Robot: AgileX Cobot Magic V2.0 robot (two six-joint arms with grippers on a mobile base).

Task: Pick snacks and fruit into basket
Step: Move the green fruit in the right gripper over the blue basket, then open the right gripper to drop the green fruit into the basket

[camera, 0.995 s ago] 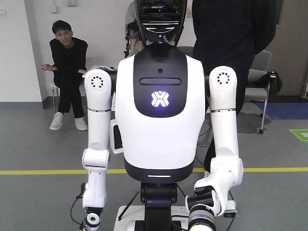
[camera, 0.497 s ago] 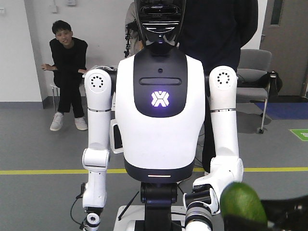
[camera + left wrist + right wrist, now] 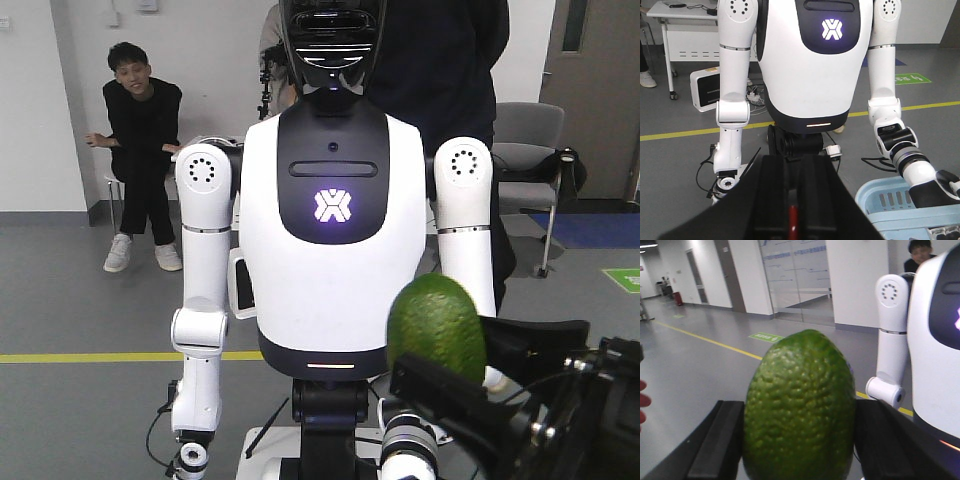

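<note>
Lifted higher now, the fruit stands upright, clamped in the right tool; the basket lies below, left tool state unclear.

Right gripper raised, black fingers clamped on both sides of the bumpy green fruit. Left gripper level, jaw state not discernible

Three views facing a white humanoid robot
The front view looks level at its torso; both wrist views look along their fingers, sharing it at 12 and 3 o'clock.
</note>
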